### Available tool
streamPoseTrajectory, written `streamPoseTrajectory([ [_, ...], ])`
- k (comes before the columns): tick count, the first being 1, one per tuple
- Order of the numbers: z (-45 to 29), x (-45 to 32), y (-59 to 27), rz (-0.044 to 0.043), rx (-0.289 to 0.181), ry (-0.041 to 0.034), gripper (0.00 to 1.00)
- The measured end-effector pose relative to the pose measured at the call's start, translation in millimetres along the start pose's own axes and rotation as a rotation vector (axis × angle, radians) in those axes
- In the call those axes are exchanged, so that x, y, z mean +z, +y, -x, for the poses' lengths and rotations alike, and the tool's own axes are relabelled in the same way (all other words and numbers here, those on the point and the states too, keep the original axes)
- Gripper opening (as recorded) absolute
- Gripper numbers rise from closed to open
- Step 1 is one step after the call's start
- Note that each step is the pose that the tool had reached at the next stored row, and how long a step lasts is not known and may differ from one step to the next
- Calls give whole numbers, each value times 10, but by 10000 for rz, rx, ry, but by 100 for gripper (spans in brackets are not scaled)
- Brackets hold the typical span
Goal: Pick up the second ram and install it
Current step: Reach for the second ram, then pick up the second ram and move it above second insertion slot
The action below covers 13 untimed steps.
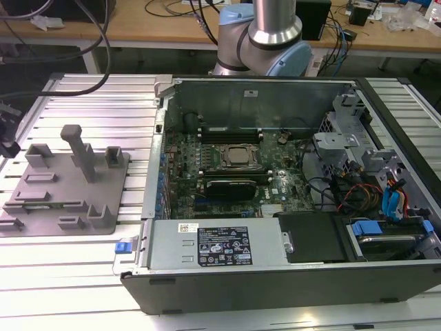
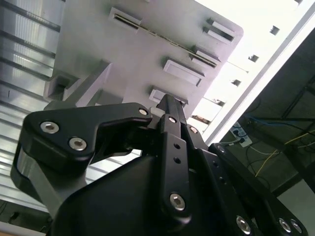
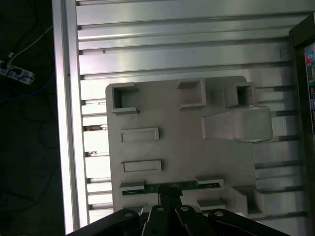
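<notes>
Gripper (image 3: 171,197) is aligned on the second ram (image 3: 172,186), laid crosswise to it in the grey tray (image 3: 187,147); the gripper is shut and empty.

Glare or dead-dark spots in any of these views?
Exterior view: the slatted table glares white at the near edge; the computer case interior is shaded. Second wrist view: the table is blown out white beyond the grey tray; the pincer is a dark mass. First wrist view: the table reflects brightly, the floor is near black, the second ram is evenly lit.
</notes>
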<state>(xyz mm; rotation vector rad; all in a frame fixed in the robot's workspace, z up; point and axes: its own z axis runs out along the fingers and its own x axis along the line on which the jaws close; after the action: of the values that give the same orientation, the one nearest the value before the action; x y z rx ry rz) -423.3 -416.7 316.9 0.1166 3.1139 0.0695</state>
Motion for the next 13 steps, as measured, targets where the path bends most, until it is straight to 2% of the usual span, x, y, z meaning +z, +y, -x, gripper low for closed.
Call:
streamPoseTrajectory([
  [13, 0, 16, -1, 0, -23, 2, 8],
])
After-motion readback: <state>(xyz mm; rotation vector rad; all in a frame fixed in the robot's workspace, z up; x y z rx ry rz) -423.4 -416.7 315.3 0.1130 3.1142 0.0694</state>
